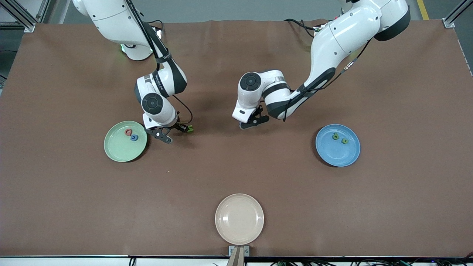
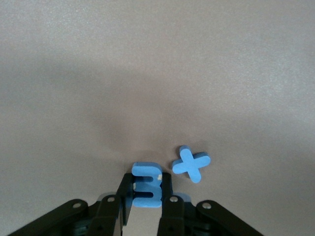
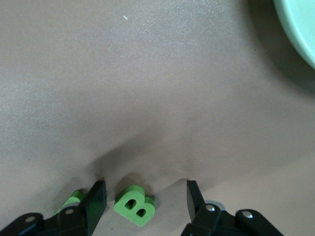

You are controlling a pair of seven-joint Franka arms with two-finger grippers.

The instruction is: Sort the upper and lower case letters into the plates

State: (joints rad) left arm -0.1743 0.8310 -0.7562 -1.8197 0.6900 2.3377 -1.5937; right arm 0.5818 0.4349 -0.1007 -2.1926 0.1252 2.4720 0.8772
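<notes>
The brown table [image 1: 236,177] carries three plates: a cream plate [image 1: 239,218] at the camera-side edge holds nothing, the green plate [image 1: 125,142] toward the right arm's end holds two small letters, and the blue plate [image 1: 337,145] toward the left arm's end holds two more. Mid-table, the left gripper [image 2: 146,192] pinches a blue letter [image 2: 146,186] m, a blue x [image 2: 191,164] just beside it. The right gripper [image 3: 146,199] stands spread around a green B [image 3: 135,206]. Sorting looks partly done; at least these three pieces remain.
</notes>
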